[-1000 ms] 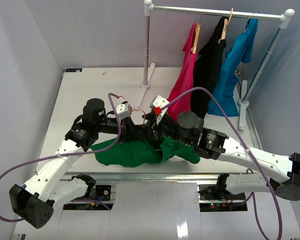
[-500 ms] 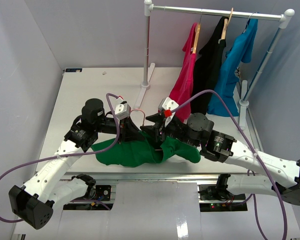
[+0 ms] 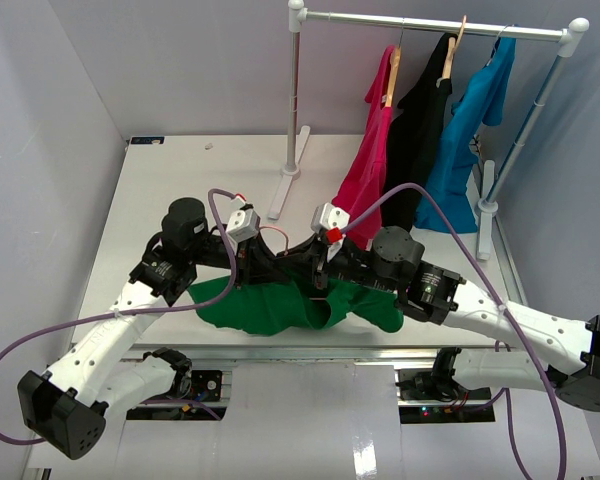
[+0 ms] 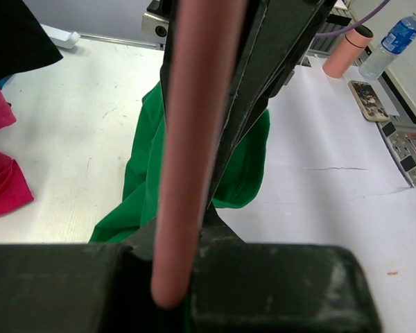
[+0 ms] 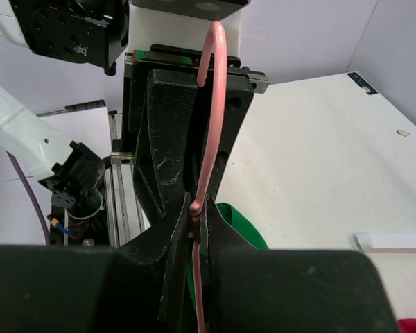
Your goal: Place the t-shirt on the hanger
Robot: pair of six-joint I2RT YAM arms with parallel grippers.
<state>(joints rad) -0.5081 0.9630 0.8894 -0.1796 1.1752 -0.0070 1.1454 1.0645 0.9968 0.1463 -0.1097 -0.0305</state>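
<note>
The green t-shirt hangs above the table's near edge, under both grippers. Above it stands the pale pink wire hanger; only its hook shows in the top view. My left gripper and right gripper meet nose to nose over the shirt. In the left wrist view the hanger hook's free end hangs in front of the left gripper, which is shut, with t-shirt below. In the right wrist view the right gripper is pinched shut on the hanger wire, green cloth behind.
A clothes rack stands at the back right with a magenta shirt, a black shirt and a turquoise shirt. Its foot bars lie on the table. A bottle, pink cup and phone sit beyond the table.
My right gripper has shut on the hanger wire, having been open half a second ago. The right gripper has shifted a little toward the table's near edge. The left arm has barely moved.
</note>
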